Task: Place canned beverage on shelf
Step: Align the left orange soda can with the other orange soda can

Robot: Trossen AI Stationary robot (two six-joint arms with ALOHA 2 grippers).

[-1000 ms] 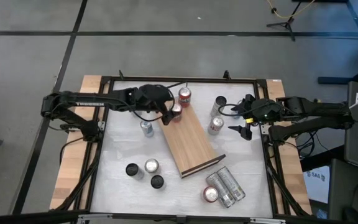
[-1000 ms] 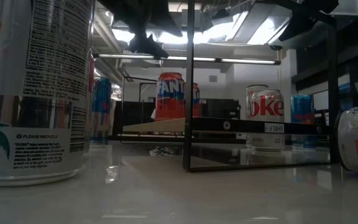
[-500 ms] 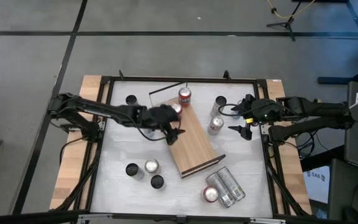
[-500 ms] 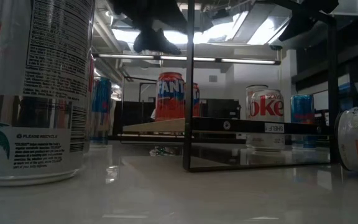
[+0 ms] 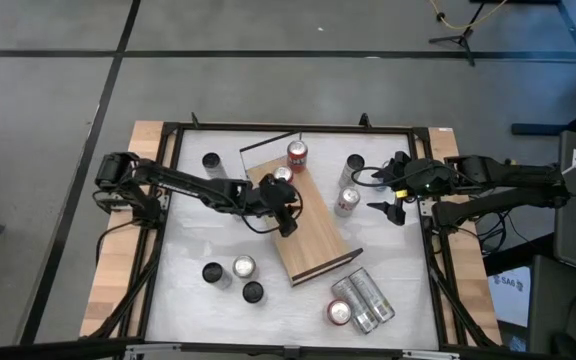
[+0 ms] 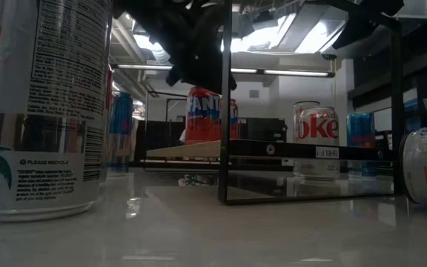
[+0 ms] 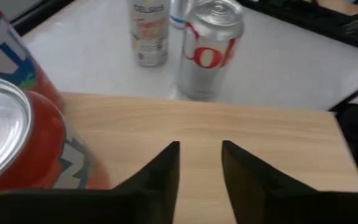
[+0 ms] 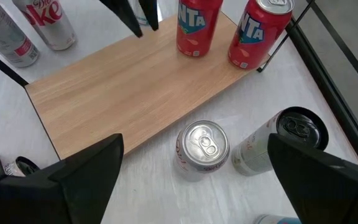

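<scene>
Two Fanta cans [image 8: 199, 25] apparently beside left jaws.

White tabletop [image 5: 193, 250], grey floor [image 5: 268, 90]

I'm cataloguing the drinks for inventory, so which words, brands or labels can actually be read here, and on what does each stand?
"FANTA", partly hidden: orange can on the shelf, low view.
"oke", a cut-off logo: silver can behind the shelf.
"PLEASE RECYCLE": near can at the low view's left.
"CELSIUS": slim can, left wrist view.
"NTA": two orange cans, right wrist view.
The near can's fine print is too small to read.
</scene>
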